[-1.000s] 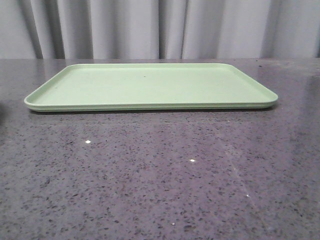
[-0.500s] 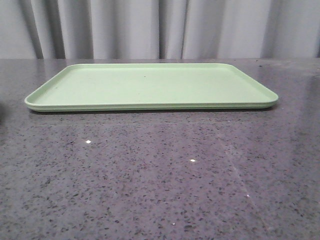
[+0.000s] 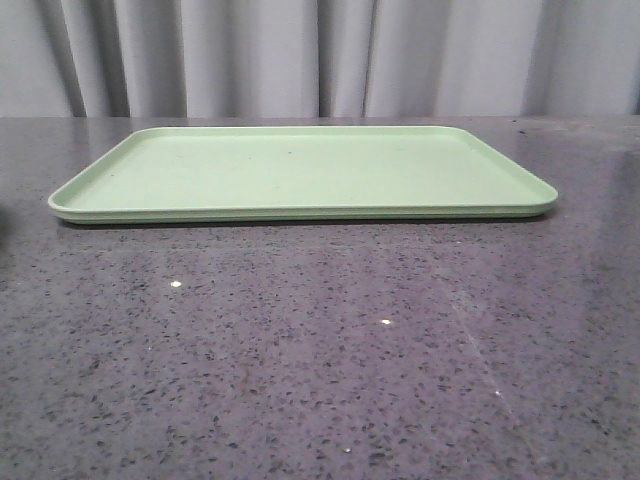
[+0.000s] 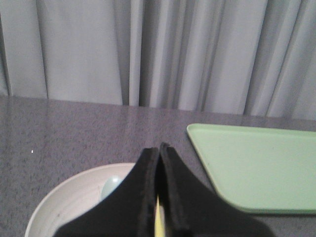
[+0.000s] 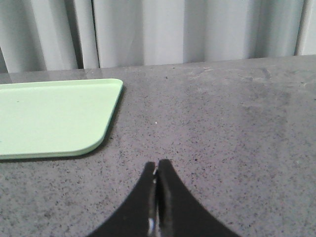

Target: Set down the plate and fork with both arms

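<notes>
In the left wrist view my left gripper [image 4: 159,150] is shut, and a thin strip of the yellow fork [image 4: 159,219] shows between its jaws. Under it lies the pale cream plate [image 4: 64,200], with most of it hidden by the fingers. In the right wrist view my right gripper [image 5: 157,165] is shut with nothing held, low over the bare speckled table [image 5: 237,133]. Neither gripper, the plate nor the fork shows in the front view.
A large light green tray [image 3: 300,170] lies across the far middle of the table; it also shows in the left wrist view [image 4: 256,163] and the right wrist view [image 5: 49,116]. A pale blue spoon [image 4: 109,187] lies on the plate. Grey curtains [image 3: 320,55] hang behind.
</notes>
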You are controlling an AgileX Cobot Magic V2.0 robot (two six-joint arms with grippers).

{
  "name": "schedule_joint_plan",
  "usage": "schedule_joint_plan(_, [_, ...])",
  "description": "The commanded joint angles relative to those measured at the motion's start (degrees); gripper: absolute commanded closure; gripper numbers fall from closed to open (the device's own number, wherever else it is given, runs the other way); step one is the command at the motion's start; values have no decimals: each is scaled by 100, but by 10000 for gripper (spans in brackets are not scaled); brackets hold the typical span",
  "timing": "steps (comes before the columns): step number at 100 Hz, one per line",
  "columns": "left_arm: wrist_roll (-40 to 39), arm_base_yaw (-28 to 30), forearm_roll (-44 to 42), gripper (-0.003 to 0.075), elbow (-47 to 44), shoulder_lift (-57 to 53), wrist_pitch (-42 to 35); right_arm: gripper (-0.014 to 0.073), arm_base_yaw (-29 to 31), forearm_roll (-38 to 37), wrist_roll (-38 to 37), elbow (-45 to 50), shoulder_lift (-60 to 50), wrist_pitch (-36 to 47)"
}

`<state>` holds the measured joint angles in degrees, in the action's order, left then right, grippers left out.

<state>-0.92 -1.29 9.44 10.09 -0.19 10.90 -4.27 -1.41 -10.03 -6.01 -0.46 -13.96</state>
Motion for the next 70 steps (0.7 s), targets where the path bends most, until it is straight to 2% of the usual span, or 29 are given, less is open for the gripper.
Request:
schedule_joint_plan(1, [-42, 17, 96, 741, 638, 13, -157, 660, -19, 101, 7, -686, 258, -46])
schedule_joint_plan(10, [-42, 17, 96, 741, 1103, 265, 80, 660, -19, 141, 7, -1195, 560, -524])
schedule_joint_plan(39, [-42, 17, 52, 741, 2596, 1528, 1532, 660, -19, 141, 13, -2623, 1752, -1883])
schedule_joint_plan(53, [-42, 17, 52, 741, 3184, 2241, 1944, 660, -19, 141, 13, -3157, 2277, -2119])
schedule_joint_plan(70, [-42, 17, 39, 741, 3553, 2871, 1967, 660, -19, 141, 13, -3447, 2825, -2149])
